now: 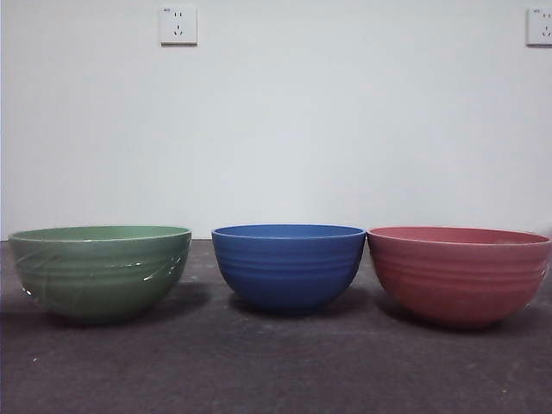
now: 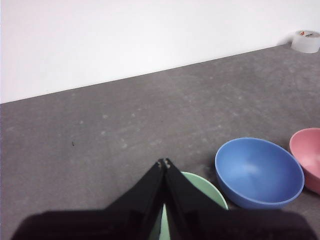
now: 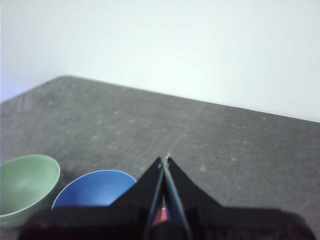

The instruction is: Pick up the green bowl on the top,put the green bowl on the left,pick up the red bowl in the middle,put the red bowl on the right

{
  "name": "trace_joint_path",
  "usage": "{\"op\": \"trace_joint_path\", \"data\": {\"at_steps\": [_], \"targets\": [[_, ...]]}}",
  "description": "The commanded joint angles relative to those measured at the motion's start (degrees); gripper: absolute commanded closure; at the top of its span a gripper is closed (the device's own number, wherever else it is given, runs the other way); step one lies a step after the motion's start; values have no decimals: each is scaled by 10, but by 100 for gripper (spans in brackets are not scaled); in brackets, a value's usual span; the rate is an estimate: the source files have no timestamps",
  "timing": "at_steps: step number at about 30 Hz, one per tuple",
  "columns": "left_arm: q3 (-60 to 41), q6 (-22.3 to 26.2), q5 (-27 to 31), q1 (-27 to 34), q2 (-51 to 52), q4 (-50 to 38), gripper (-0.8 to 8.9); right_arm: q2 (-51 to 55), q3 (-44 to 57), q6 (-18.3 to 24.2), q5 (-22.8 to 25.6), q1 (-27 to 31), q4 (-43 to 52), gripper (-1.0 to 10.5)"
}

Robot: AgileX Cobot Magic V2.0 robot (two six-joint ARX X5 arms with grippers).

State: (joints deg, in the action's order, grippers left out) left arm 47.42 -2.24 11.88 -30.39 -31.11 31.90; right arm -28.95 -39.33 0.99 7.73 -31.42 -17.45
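Both claws [image 2: 164, 162] [image 3: 166, 159] closed, seemingly above green bowl [image 1: 100, 271], red bowl [image 1: 459, 273].

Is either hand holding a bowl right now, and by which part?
Nothing is held. Both hands, left and right, are shut and empty; green bowl and red bowl sit on the table.

Ridged bowls — green bowl [image 1: 100, 272], blue bowl [image 1: 289, 266], red bowl [image 1: 459, 272].

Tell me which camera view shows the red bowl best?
The front view: the red bowl stands there whole, side on, at the right beside the blue bowl. The left wrist view shows only part of it at the picture's edge. The right wrist view shows just a reddish sliver between the closed jaws.
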Motion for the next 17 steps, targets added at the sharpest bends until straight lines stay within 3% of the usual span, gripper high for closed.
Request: {"op": "trace_joint_path", "data": {"at_steps": [1,5,17], "targets": [[-59,-10,1,1,36,-35,821,59,60,-32,2,1,17,963],[-92,-12,2,1,50,-38,817,85,78,-66,2,1,-13,962],[-92,-11,1,1,35,25,817,83,78,-60,2,1,-136,945]]}}
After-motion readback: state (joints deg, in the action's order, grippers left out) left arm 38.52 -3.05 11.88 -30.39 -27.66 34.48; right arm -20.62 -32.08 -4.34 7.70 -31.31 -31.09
